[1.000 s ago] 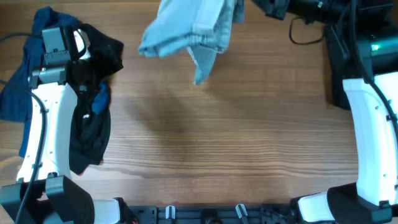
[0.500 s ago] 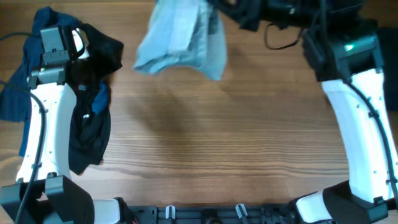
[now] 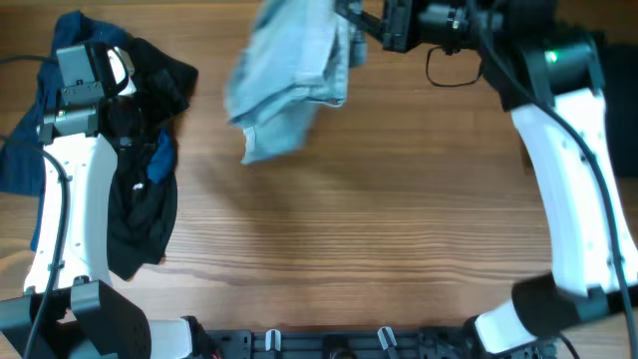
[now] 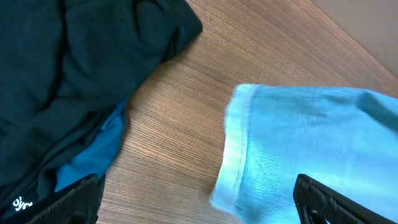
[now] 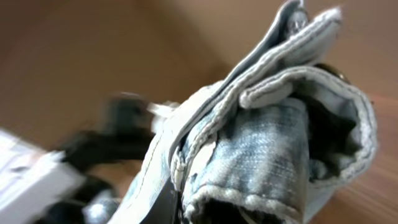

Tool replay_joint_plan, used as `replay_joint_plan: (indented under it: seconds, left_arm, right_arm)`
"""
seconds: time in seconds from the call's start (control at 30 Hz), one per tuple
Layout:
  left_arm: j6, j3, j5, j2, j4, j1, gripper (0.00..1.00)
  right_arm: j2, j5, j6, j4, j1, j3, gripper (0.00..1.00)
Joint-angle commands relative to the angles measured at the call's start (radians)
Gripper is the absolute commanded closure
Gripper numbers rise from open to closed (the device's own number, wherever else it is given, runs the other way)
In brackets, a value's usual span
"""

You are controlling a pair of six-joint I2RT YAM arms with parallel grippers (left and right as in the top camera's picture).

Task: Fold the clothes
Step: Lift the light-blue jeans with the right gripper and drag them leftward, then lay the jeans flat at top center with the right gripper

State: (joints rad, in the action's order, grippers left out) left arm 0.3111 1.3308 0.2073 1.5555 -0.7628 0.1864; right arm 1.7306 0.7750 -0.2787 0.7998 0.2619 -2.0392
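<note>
"Black garment [image 3: 150,209] nearest us, with the left gripper [image 4: 198,202] gaping idle over it?"

"Yes. Farther back, the right gripper [image 3: 351,22] stays clenched on the denim shorts [image 3: 284,85]. They've swung leftward and sagged, dangling bunched above the table [image 3: 379,249] near its far edge. Lifted for spreading, I'd guess; no fold yet."

Table [image 3: 379,229] middle open — dark garments [image 3: 150,214] crowd left side.

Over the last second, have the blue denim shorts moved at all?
Yes. The denim shorts, held by the right end effector, swung left, toward the dark clothes pile.
</note>
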Motion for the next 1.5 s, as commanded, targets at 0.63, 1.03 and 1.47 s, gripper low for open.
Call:
replay_joint_plan:
  seconds: [0.63, 1.03, 1.47]
  left_arm:
    - [-0.019, 0.012, 0.024, -0.002, -0.016, -0.047, 0.04]
    - [-0.019, 0.012, 0.024, -0.001, -0.013, -0.131, 0.04]
    - [-0.012, 0.012, 0.095, 0.140, 0.154, -0.250, 0.00]
  right_arm:
    - [0.362, -0.290, 0.576, 0.215, -0.367, -0.014, 0.96]
    - [0.370, -0.517, 0.472, 0.102, -0.506, -0.017, 0.00]
    - [0.349, -0.285, 0.410, 0.210, -0.431, -0.019, 0.00]
